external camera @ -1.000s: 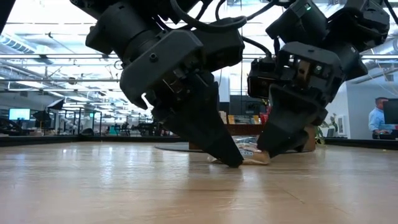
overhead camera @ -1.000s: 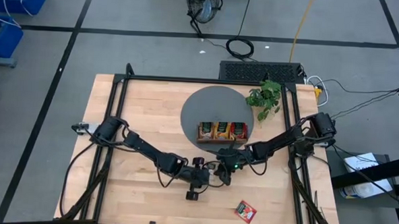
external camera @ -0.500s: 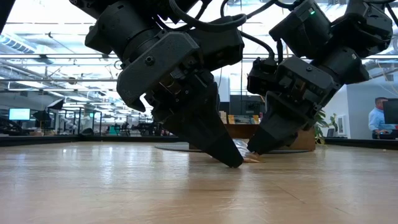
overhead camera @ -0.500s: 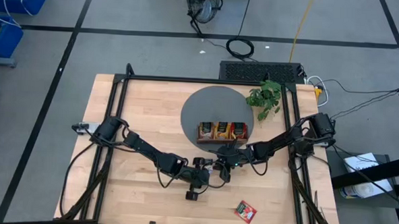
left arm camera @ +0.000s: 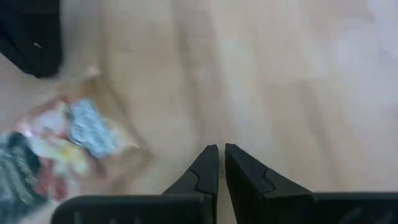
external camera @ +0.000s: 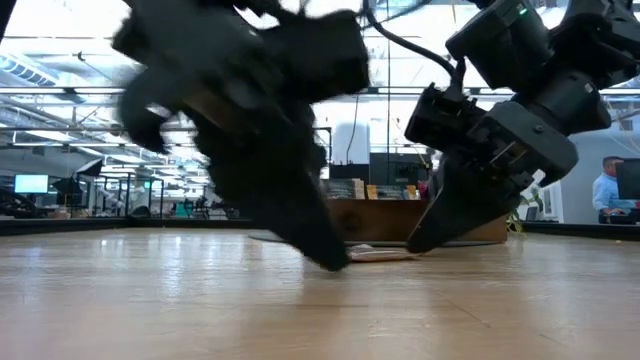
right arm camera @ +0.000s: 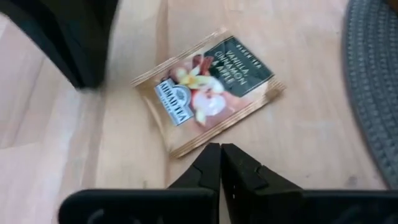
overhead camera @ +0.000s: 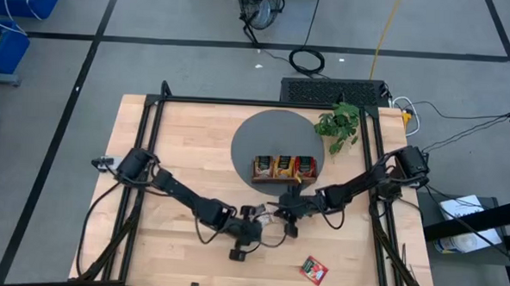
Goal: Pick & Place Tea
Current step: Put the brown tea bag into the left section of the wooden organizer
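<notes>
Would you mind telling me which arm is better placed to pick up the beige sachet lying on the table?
Right. The right gripper, shut, sits at the edge of the beige sachet, squarely facing it. The left gripper, also shut, points at bare table, with the sachet off to one side.

Grey floor (overhead camera: pixel 183 19), black tape lines (overhead camera: pixel 199 44)

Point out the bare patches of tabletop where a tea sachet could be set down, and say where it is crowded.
Free: the wooden table's broad stretch between its left edge and the round grey mat; also the front left corner. Crowded: the centre front, where left gripper and right gripper flank a beige sachet, with the wooden tray just behind them.
</notes>
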Available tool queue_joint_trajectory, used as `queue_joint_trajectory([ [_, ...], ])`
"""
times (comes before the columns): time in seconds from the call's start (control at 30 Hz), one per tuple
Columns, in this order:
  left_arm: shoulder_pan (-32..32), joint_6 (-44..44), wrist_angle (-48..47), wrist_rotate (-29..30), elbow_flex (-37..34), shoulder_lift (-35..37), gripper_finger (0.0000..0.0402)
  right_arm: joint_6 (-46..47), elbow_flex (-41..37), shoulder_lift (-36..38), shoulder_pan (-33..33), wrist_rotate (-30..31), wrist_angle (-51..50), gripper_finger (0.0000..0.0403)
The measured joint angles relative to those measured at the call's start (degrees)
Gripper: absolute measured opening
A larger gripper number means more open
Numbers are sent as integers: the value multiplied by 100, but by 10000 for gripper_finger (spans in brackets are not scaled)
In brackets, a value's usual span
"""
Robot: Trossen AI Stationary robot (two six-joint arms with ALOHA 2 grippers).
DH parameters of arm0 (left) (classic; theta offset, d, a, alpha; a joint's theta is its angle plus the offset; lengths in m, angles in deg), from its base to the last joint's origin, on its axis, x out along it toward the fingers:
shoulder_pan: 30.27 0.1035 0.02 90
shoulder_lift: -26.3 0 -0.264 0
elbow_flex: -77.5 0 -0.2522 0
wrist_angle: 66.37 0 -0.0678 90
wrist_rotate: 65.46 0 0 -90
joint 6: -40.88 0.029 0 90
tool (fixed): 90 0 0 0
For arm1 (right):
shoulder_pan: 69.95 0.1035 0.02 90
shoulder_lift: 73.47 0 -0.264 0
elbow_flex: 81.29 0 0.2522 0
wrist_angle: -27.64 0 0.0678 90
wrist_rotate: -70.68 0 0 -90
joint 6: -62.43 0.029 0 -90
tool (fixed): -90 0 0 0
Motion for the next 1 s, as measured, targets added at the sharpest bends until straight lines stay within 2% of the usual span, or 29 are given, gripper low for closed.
queue_joint_trajectory([
  [0.1, -151, -62, -336, 224, 4, 355, 35, -89, 0, 3, 98, -8, 26, 1],
  [0.23, -290, -297, -852, 1233, 9, 708, 35, -432, 2, 4, 354, 93, 385, 1],
  [0.33, -298, -591, -1016, 2053, 8, 809, 35, -856, 7, 11, 619, 598, 859, 1],
  [0.4, -206, -717, -1093, 2271, 17, 814, 35, -1127, 13, 14, 785, 1076, 1095, 1],
  [0.47, -46, -823, -1238, 2243, 15, 779, 35, -1253, 15, 7, 882, 1359, 1168, 1],
  [0.57, 179, -1040, -1308, 2158, 15, 760, 35, -1251, 11, -20, 894, 1425, 1109, 0],
  [0.77, 503, -961, -1293, 1307, 15, 760, 35, -1222, 11, -248, 846, 1465, 1185, 0],
  [1.0, 671, -929, -1224, 1282, 15, 760, 35, -1201, 15, -742, 852, 1170, 1662, 0],
])
